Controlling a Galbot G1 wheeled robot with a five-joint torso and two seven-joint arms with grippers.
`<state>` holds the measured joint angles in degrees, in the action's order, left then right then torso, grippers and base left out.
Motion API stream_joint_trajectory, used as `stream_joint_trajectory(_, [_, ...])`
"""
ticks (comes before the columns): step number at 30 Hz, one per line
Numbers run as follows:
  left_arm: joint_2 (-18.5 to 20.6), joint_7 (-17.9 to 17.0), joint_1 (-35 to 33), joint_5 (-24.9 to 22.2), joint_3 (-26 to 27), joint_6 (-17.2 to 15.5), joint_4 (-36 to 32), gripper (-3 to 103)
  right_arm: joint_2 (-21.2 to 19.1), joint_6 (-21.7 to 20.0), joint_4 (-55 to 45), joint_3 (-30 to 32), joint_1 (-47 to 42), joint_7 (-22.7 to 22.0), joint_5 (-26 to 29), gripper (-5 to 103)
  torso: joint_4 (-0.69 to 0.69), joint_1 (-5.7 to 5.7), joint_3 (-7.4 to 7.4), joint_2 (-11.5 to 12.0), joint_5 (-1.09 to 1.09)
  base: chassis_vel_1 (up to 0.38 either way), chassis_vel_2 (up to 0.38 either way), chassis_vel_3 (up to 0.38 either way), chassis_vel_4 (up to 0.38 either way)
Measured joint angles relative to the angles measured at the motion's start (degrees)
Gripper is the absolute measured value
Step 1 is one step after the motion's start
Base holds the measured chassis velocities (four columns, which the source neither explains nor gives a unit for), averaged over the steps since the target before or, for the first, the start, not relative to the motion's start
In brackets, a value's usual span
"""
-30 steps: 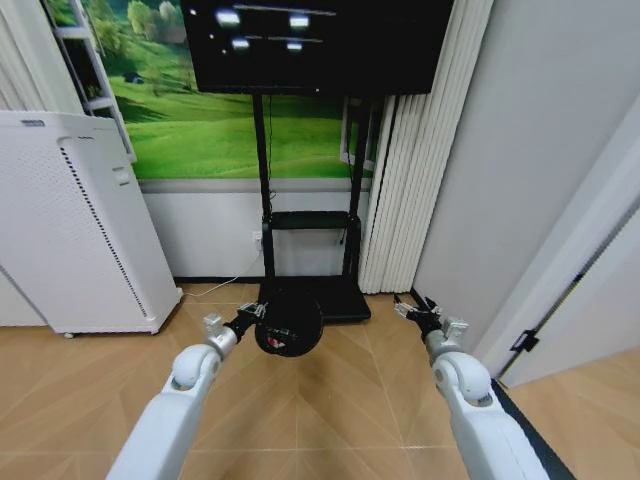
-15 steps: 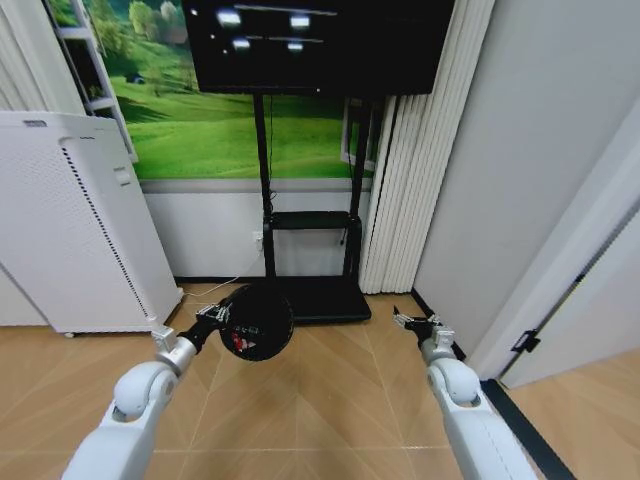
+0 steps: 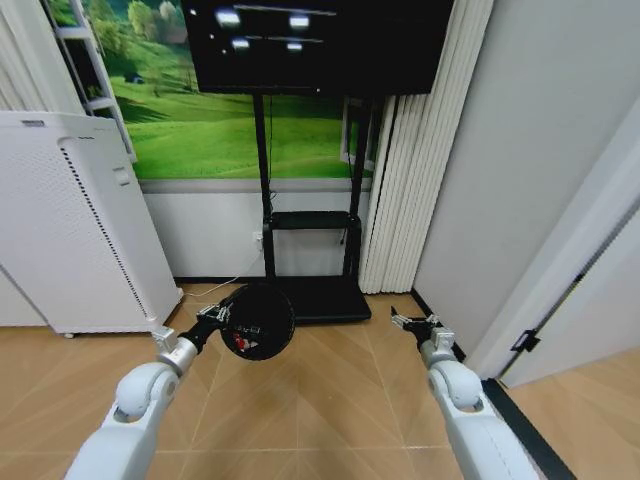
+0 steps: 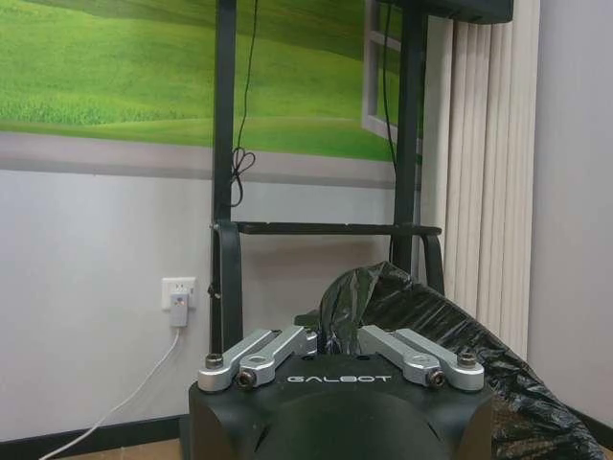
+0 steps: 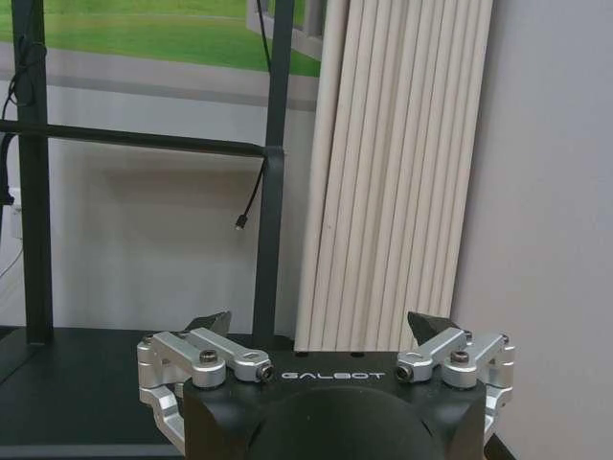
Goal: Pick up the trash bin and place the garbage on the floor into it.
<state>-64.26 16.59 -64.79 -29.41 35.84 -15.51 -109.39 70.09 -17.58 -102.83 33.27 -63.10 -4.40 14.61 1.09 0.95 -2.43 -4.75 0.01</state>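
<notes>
- So my left gripper [image 3: 217, 313] is clamped on the rim of the bin [image 3: 257, 322], holding it up off the floor out in front of me, left of centre, mouth tipped back toward my head camera.
- From the left wrist I can see my fingers pinched in close on the crinkly black liner [image 4: 421, 316] bunched over the rim, so I've got bag and rim together.
- Handling guess: it's light (mesh and a thin bag), but hung off one spot on the rim it'll want to swing. The mesh should be stiff enough; the liner is the slippery, soft bit, so I'd grab where plastic is folded over the wire, not loose bag.
- There's something red-and-white [image 3: 238, 341] sitting inside the bin. Looks like a scrap, can't tell more than that.
- My right gripper [image 3: 412, 323] is out front on the right, spread wide, nothing in it.
- Around me: a TV stand [image 3: 268, 225] straight ahead with its black base on the floor just behind the bin, a white appliance [image 3: 70, 225] off to the left, folded blinds [image 3: 400, 190] and a wall on the right.
- The stand's legs and the cable [image 3: 215, 288] along the skirting are what I'd snag on if I push the bin forward. The floor [image 3: 340, 400] near me is open.
</notes>
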Motion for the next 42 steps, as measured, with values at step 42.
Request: stream_joint_trajectory(42, [-0.02,-1.48,-2.93,-0.23,0.49,-0.36,-3.53,7,0.38,2.57,-3.20,0.75,-4.39,0.47,2.75,100,0.03,0.00,0.00,0.00,0.02,0.238,0.199,-0.235,-0.200])
